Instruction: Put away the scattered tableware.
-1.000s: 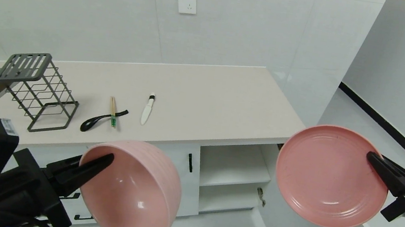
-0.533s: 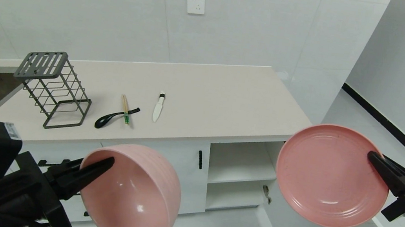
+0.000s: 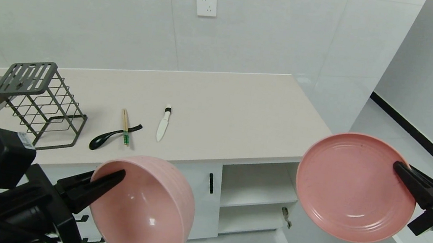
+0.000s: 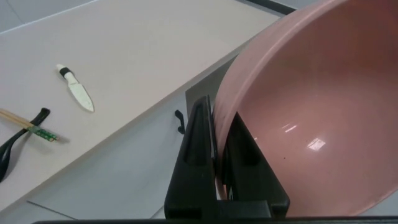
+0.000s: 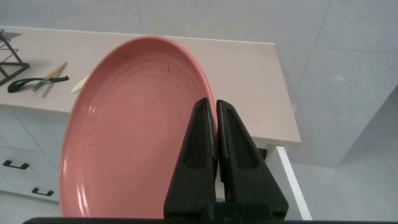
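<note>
Camera is shifting; left pincer (image 3: 119, 175) is still clamping bowl (image 3: 149, 209), right pincer (image 3: 398, 168) plate (image 3: 351, 187), likely heading for open cupboard (image 3: 258, 186)

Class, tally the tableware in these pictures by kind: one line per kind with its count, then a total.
pink bowl: 1
pink plate: 1
black spoon: 1
white knife: 1
pair of chopsticks: 1
Total: 5

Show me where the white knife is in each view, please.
Head view: knife on the counter, right of the chopsticks.
Left wrist view: knife on the counter, beyond the bowl.
Right wrist view: knife on the counter, past the plate rim.
Shared landmark: the chopsticks beside it.
</note>
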Available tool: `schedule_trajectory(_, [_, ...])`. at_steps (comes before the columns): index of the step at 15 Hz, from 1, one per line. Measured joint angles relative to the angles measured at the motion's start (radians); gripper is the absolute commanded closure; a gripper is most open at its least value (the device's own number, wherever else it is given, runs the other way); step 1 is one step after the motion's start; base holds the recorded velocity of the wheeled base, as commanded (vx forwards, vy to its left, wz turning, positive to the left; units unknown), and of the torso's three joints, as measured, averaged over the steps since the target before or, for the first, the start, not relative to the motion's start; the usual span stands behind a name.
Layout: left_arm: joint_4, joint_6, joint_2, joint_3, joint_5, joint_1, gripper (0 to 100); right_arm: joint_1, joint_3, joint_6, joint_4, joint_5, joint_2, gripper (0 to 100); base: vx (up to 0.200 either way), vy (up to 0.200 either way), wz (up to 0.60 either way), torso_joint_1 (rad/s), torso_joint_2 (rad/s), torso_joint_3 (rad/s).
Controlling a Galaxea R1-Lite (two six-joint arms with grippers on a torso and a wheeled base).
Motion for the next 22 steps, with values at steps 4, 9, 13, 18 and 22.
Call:
schedule_trajectory(4, [-0.001, 0.0, 0.001, 0.0, 0.0, 0.0, 100, 0.0, 0.001, 0.0, 0.0, 0.0, 0.001, 100, 0.0, 0.0, 0.0, 0.0, 0.0, 0.0])
schedule_trajectory(9, [-0.001, -0.003, 0.001, 0.005, 0.0, 0.001, 100, 0.0, 0.002, -0.001, 0.0, 0.0, 0.002, 100, 0.0, 0.0, 0.0, -0.065, 0.12, 0.071])
schedule_trajectory(13, [-0.002, -0.005, 0.002, 0.007, 0.0, 0.018, 100, 0.001, 0.003, -0.001, -0.001, 0.0, 0.008, 100, 0.0, 0.0, 0.0, -0.106, 0.22, 0.107])
schedule_trajectory(18, [-0.001, -0.004, 0.01, 0.01, -0.001, 0.022, 100, 0.0, 0.011, -0.001, 0.0, 0.0, 0.019, 100, 0.0, 0.0, 0.0, -0.135, 0.27, 0.135])
schedule_trajectory(22, [-0.001, -0.006, 0.019, 0.01, 0.0, 0.025, 100, 0.001, 0.012, -0.001, 0.0, 0.0, 0.021, 100, 0.0, 0.0, 0.0, -0.239, 0.48, 0.232])
